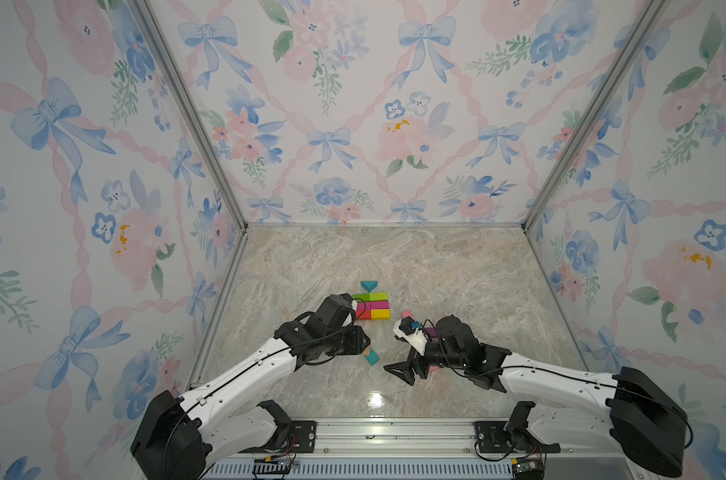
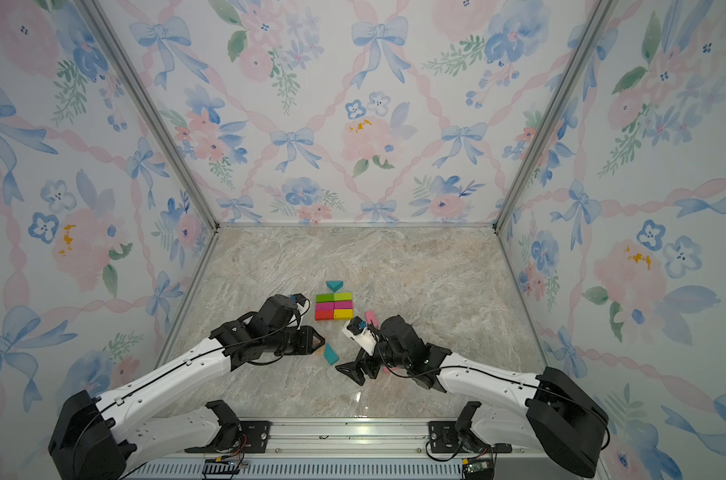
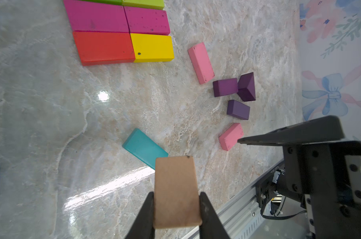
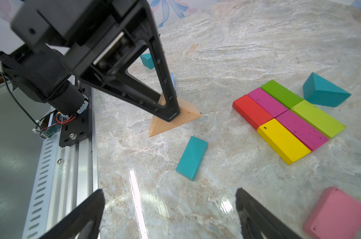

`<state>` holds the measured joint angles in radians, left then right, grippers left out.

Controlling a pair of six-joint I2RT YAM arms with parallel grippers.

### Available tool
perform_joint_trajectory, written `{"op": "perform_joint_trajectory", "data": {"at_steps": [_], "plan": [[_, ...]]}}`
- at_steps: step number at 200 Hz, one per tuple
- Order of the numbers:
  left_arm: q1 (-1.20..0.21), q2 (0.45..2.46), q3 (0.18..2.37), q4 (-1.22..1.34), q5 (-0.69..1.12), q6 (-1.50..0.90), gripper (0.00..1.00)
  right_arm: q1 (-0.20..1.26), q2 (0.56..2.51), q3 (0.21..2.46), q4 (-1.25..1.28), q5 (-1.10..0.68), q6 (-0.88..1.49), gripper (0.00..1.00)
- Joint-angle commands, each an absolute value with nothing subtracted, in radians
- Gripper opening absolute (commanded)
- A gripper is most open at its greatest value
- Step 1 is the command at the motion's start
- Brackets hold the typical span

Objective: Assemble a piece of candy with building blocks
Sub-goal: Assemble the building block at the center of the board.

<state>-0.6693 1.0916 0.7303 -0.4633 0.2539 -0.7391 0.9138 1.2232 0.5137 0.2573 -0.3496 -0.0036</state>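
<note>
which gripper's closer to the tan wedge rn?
Left. The left gripper is shut on the tan wedge; the right gripper hangs open, apart from it, with the teal flat block between them.

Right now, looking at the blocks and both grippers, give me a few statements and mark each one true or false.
1. The left gripper is shut on the tan wedge. True.
2. The right gripper holds a pink block. False: its jaws stand open and empty; the pink block near it lies on the table.
3. The red block and yellow block touch, side by side. True.
4. The flat teal block is stacked on the coloured rectangle. False: it lies alone on the table, apart from it.
</note>
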Motion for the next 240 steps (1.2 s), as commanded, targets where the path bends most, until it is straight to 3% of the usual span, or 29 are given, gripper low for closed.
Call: {"op": "perform_joint_trajectory", "data": {"at_steps": [1,77,168,240], "plan": [[-0.611,1.056,0.697,-0.398,0.418,-0.678,0.09,0.923,1.285,0.574,0.312,-0.370,-0.055,0.99],[-0.536,1.065,0.692,-0.396,0.554,-0.614,0.07,0.951,1.424,0.680,0.346,-0.348,-0.066,0.99],[-0.531,1.047,0.654,-0.395,0.570,-0.616,0.04,0.952,1.482,0.754,0.299,-0.327,-0.114,1.00],[-0.513,1.050,0.658,-0.392,0.592,-0.620,0.03,0.985,1.488,0.768,0.236,-0.293,-0.162,0.95]]}}
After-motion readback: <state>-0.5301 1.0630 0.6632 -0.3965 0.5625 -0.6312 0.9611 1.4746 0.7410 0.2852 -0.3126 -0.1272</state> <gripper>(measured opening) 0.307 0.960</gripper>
